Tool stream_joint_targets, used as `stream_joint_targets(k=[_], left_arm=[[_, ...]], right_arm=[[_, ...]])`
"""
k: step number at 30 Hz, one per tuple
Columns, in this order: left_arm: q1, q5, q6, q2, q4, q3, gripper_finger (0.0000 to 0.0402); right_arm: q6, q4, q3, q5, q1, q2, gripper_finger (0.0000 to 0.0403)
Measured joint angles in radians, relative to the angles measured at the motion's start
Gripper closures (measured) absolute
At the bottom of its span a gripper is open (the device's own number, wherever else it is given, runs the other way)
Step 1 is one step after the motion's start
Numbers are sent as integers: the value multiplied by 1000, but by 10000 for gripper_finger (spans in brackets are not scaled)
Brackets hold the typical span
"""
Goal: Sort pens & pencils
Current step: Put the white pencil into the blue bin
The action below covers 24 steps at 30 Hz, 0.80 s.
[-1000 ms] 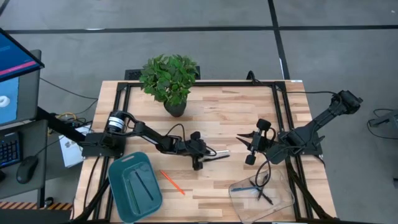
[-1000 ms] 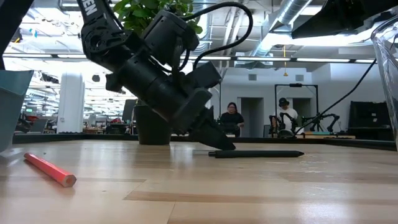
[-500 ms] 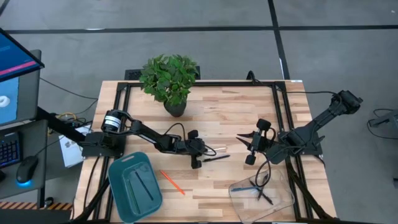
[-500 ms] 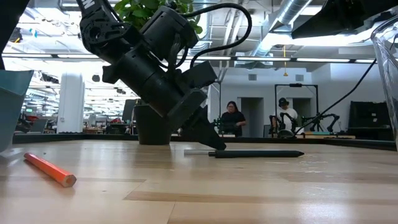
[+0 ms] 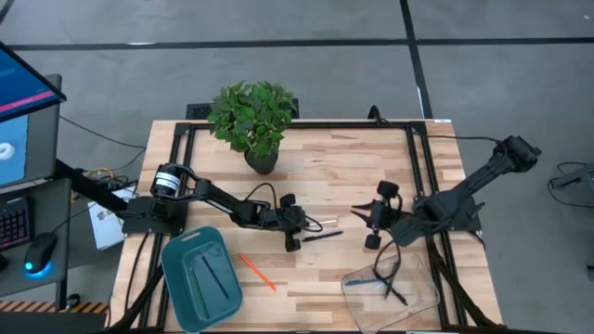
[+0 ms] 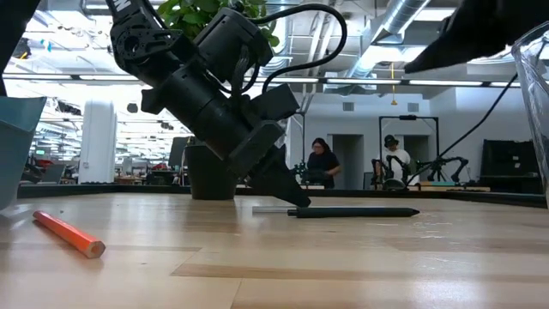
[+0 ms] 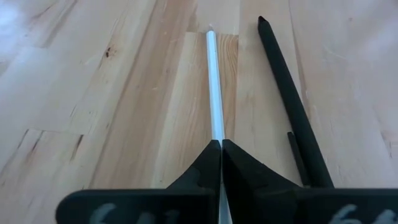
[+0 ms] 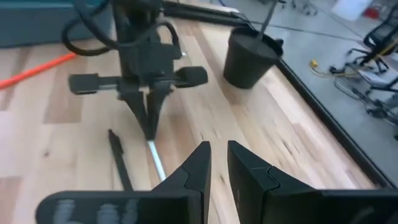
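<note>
Left gripper down at mid-table, in front of the plant. Jaws fully closed, pinching one end of the white pen; wrist view shows the two fingers meeting around the pen, the rest of it running out ahead on the wood. Low view: gripper tilted steeply, tips at the table surface, the white pen still flat on the wood.

Black pen lies just beside the white one, on the side away from the plant, nearly parallel, not touching it in the left wrist view. In the low view it sits flat, extending away from the left gripper.

Orange pencil lies loose on the wood, in front of the plant and nearer the teal tray, angled. Low view shows it flat in the foreground. The tray holds at least one dark stick.

Clear tray well apart from the plant, at the front right corner; inside, a blue pen and dark pens crossed.

Right gripper hovers above the table, to the right of the pens, pointed toward the left gripper. Jaws slightly apart, a narrow gap showing between the fingers in its wrist view, nothing in it.

Two people stand in the room far behind the table.
</note>
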Motion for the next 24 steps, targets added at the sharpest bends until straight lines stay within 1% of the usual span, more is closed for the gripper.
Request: stream_joint_targets(k=[4, 9, 13, 17, 24], left_arm=[[0, 3, -6, -1, -1, 0, 401], [0, 5, -6, -1, -1, 1, 401], [0, 23, -6, -1, -1, 2, 401], [0, 54, -7, -2, 0, 2, 401], [0, 48, -20, -3, -6, 3, 401]], right_arm=[[3, -5, 0, -17, -33, 57, 328], [21, 1, 0, -143, -97, 129, 328], [23, 4, 0, -180, -129, 182, 328], [35, 6, 0, -279, -166, 226, 328], [48, 48, 0, -439, -228, 267, 328]])
